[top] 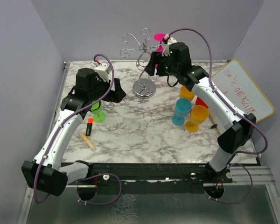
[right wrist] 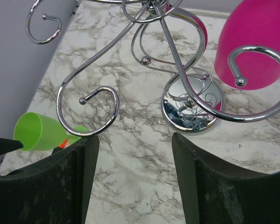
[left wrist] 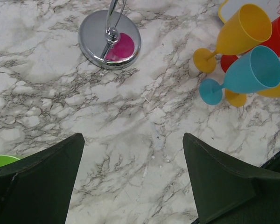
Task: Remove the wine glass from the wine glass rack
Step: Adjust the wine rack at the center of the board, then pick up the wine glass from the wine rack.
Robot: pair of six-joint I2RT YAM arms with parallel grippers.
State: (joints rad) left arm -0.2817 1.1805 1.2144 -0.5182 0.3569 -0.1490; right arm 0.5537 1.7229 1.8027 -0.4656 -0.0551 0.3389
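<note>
The silver wire wine glass rack [top: 142,51] stands at the back middle of the marble table on its round shiny base [top: 143,88]. A pink wine glass [top: 159,36] hangs on a scroll arm at the rack's right side, partly hidden behind my right arm. In the right wrist view the pink glass [right wrist: 256,42] hangs at upper right among the rack's scrolls [right wrist: 86,109]. My right gripper [right wrist: 133,140] is open and empty, high beside the rack's top [top: 151,65]. My left gripper [left wrist: 133,140] is open and empty, raised and left of the base [left wrist: 109,39].
A green glass [top: 99,114] stands under my left arm. Blue [top: 181,109], yellow [top: 198,116] and red [top: 201,101] glasses stand at the right. An orange marker [top: 89,127] and a small stick [top: 87,141] lie front left. A whiteboard [top: 242,91] leans at the right edge.
</note>
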